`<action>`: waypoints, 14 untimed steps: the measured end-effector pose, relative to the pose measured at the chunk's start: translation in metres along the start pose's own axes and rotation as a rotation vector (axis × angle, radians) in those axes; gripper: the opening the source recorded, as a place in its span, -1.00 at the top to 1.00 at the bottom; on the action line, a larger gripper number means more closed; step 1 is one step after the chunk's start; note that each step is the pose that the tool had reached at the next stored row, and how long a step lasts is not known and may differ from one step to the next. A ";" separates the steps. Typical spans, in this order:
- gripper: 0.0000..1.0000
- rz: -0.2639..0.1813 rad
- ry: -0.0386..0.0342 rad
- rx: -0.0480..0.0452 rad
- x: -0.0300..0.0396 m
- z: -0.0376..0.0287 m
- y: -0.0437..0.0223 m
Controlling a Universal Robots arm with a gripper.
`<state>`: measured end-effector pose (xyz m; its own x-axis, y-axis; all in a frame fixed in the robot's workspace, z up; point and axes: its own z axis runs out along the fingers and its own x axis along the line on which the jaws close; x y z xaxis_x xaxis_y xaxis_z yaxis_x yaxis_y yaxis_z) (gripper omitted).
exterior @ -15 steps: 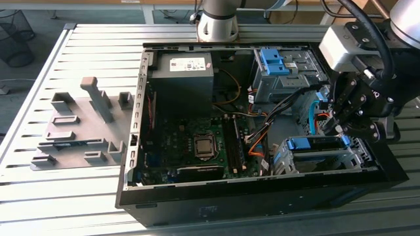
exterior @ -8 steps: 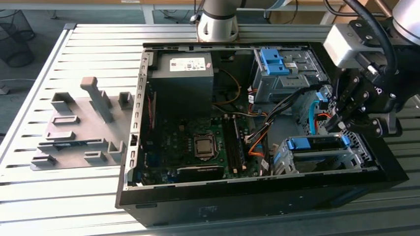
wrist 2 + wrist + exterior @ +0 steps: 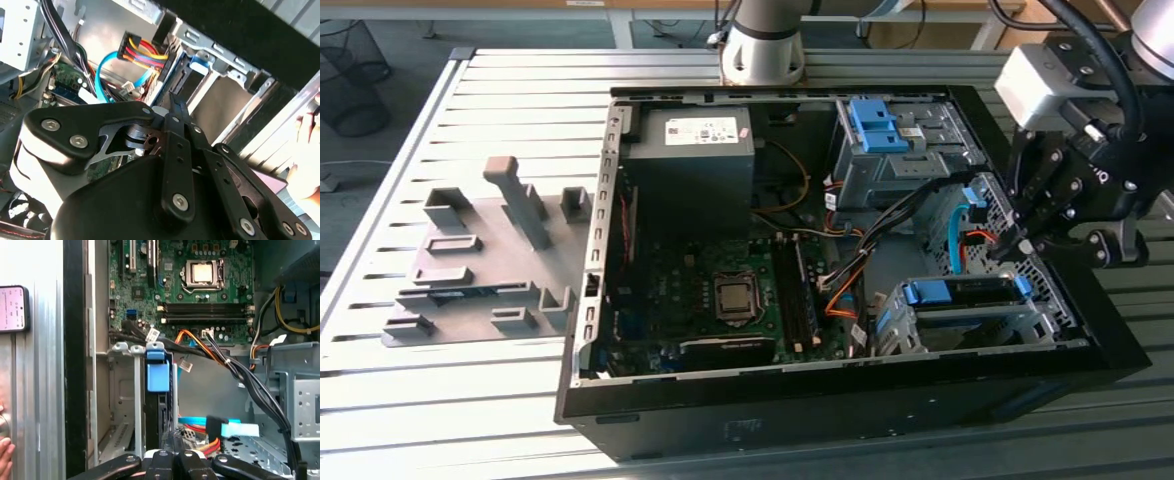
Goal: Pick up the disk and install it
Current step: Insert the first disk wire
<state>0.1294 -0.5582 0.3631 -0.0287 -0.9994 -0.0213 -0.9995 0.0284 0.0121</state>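
The disk (image 3: 958, 292) stands on edge in the grey drive cage (image 3: 974, 325) at the near right corner of the open computer case, with its bright blue caddy tab on top. In the first wrist view the blue tab (image 3: 158, 372) tops the dark disk body (image 3: 163, 415) between the cage's rails. My gripper (image 3: 1014, 248) hangs just above and behind that cage, by the case's right wall. Its black fingers (image 3: 175, 107) come together to a narrow tip and look shut, with nothing seen between them. The tip (image 3: 172, 440) is close to the disk's edge; contact cannot be made out.
Blue, orange and black cables (image 3: 225, 427) run beside the cage. A second grey bay with a blue bracket (image 3: 874, 125) sits at the case's far right. The motherboard (image 3: 720, 290) and power supply (image 3: 694, 150) fill the left. A grey fixture (image 3: 480, 260) and a person's hand (image 3: 307, 135) are outside the case.
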 end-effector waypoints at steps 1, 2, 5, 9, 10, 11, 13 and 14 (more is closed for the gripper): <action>0.77 0.000 0.0000 0.0000 -0.0002 0.0001 -0.0007; 0.77 0.000 0.0000 0.0000 -0.0003 0.0001 -0.0013; 0.65 0.000 0.0000 0.0000 -0.0003 0.0003 -0.0022; 0.63 -0.001 0.0000 -0.0001 -0.0021 0.0012 -0.0027; 0.51 -0.001 0.0000 0.0000 -0.0028 0.0015 -0.0027; 0.51 -0.001 0.0000 0.0000 -0.0036 0.0019 -0.0027; 0.51 -0.004 0.0000 0.0000 -0.0058 0.0026 -0.0030; 0.51 -0.005 0.0000 -0.0001 -0.0072 0.0030 -0.0031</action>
<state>0.1327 -0.5510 0.3602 -0.0233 -0.9995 -0.0213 -0.9997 0.0230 0.0121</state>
